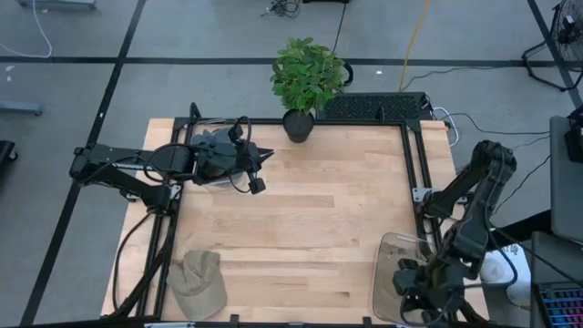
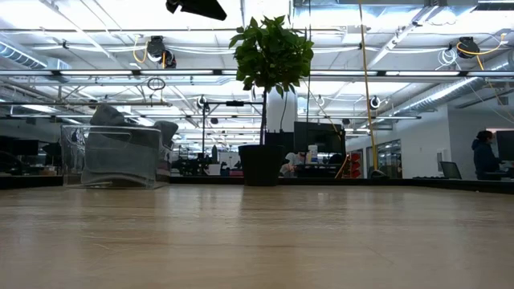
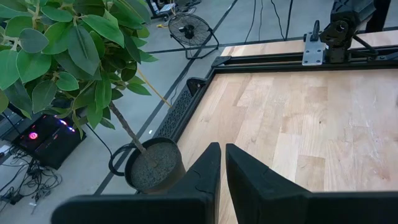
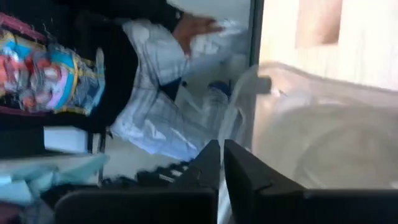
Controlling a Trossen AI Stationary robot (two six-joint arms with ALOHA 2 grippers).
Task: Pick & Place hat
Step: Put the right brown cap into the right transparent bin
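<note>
The hat (image 1: 199, 284) lies flat on the surface (image 1: 310, 228) at its near left corner, close to the edge, and no hand touches it. It is well apart from both hands, so the task is, I think, at a point where the hat is not yet picked.

The left hand (image 1: 258, 170) hangs above the far left part of the surface, beside a clear container (image 1: 211, 159) and not far from the potted plant (image 1: 305, 87). Its fingers (image 3: 205, 171) are clenched with only a thin gap, and nothing is between them. From this hand the hat is toward the near edge, on the same side.

The right hand (image 1: 414, 301) is at the near right corner, over a second clear container (image 1: 393, 273), perhaps because it is the place for the hat. Its fingers (image 4: 208, 163) are also clenched and empty. In its wrist view a person in a checked shirt (image 4: 155, 93) is just beyond the surface edge.

Between the two hands the middle of the surface is bare wood, so there is much free room to cross. The hat sits near the black frame rail (image 1: 162, 264), so an approach from above seems safer than from the side.
</note>
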